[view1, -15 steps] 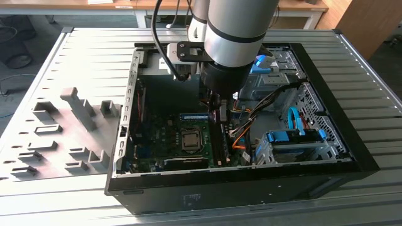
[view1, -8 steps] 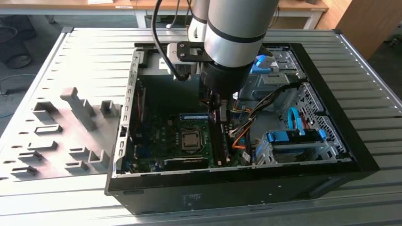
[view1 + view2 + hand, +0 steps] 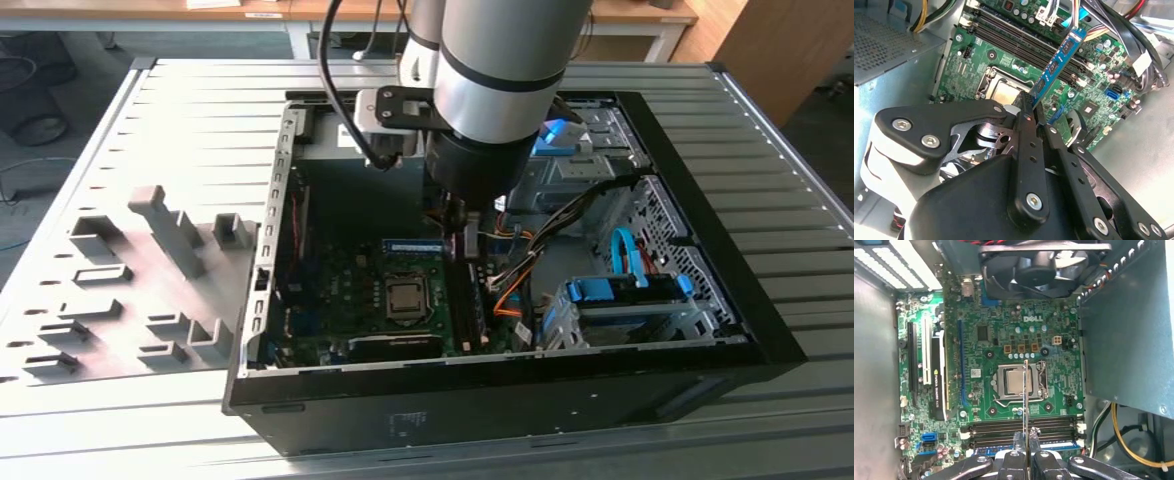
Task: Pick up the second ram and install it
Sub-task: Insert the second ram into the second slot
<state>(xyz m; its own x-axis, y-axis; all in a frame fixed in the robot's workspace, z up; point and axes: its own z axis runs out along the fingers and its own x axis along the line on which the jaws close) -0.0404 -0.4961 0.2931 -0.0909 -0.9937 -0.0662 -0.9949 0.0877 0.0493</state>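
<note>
Hand (image 3: 1033, 114) clamped shut on the second ram (image 3: 1059, 65), fingers pinching its flat faces so the edge points down for insertion; stick hovers over the motherboard (image 3: 989, 347) near the memory slots (image 3: 1004, 426), apparently unseated; open case (image 3: 754, 335) on bench (image 3: 174, 120).

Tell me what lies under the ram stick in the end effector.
Under the second ram lie dark memory slots, beside the CPU socket. The end effector, shut on the stick, covers part of the slots.
</note>
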